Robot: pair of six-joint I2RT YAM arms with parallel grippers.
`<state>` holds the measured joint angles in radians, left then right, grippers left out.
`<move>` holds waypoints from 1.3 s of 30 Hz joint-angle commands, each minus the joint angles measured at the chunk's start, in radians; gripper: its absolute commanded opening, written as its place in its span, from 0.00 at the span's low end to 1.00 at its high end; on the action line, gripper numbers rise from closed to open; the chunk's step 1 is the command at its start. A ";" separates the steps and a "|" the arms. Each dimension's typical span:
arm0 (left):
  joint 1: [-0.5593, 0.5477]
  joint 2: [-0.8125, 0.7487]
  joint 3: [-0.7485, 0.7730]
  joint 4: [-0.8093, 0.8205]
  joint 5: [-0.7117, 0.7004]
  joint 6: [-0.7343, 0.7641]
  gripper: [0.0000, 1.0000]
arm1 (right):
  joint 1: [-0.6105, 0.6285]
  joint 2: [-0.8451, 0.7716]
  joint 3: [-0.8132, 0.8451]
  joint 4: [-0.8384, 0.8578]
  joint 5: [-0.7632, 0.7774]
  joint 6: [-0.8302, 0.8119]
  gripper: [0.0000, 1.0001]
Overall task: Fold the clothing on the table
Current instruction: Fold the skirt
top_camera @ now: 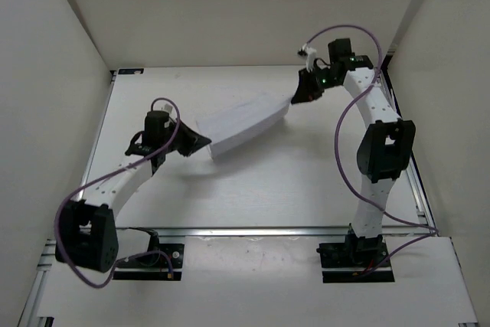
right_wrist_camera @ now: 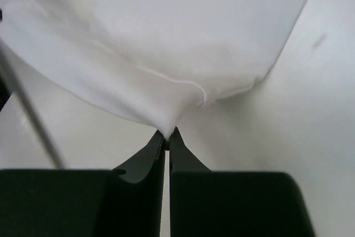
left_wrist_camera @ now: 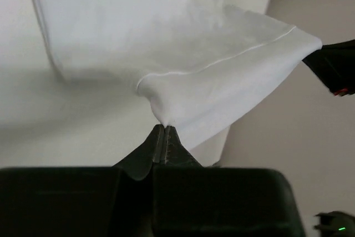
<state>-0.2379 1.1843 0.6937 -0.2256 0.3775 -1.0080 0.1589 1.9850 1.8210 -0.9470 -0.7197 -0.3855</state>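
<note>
The white clothing (top_camera: 245, 124) hangs stretched above the table (top_camera: 306, 181) between both arms. My left gripper (top_camera: 200, 142) is shut on its near-left corner; in the left wrist view the clothing (left_wrist_camera: 183, 65) spreads away from the pinched tips of that gripper (left_wrist_camera: 165, 127). My right gripper (top_camera: 297, 96) is shut on the far-right corner, and the right wrist view shows the clothing (right_wrist_camera: 166, 43) bunched into its tips (right_wrist_camera: 168, 133). The cloth sags a little between the two grips, with a hem line visible.
White walls enclose the table on the left, back and right. Aluminium rails (top_camera: 268, 231) run along the near edge by the arm bases (top_camera: 157, 258). Purple cables (top_camera: 348, 151) loop beside both arms. The right gripper's dark tip (left_wrist_camera: 333, 67) shows in the left wrist view.
</note>
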 commanded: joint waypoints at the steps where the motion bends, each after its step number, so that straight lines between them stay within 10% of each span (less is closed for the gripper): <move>1: 0.060 0.154 0.157 0.269 -0.015 -0.106 0.00 | -0.024 0.118 0.275 0.224 -0.047 0.114 0.00; 4: 0.116 0.329 0.295 0.365 -0.160 -0.130 0.34 | -0.006 0.314 0.573 0.396 0.008 0.299 0.94; 5: 0.144 0.375 0.308 0.390 -0.189 -0.141 0.45 | 0.013 0.386 0.630 0.398 0.034 0.322 0.99; 6: 0.158 0.394 0.314 0.425 -0.234 -0.165 0.98 | 0.014 0.444 0.715 0.378 0.072 0.304 1.00; 11: 0.168 0.476 0.443 0.260 -0.199 -0.103 0.99 | 0.001 0.485 0.742 0.130 0.074 0.166 1.00; 17: 0.001 0.272 0.185 0.185 -0.264 -0.032 0.99 | -0.071 0.471 0.585 -0.021 0.105 0.041 0.99; 23: -0.117 0.507 0.469 -0.219 -0.281 0.237 0.98 | -0.075 0.521 0.593 -0.041 0.097 -0.084 1.00; 39: 0.020 0.572 0.306 0.161 -0.155 -0.028 0.99 | -0.125 0.724 0.752 -0.188 -0.157 0.178 0.95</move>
<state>-0.1997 1.7790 0.9867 -0.1204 0.1978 -1.0332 0.0734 2.6278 2.4737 -1.0512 -0.7586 -0.3111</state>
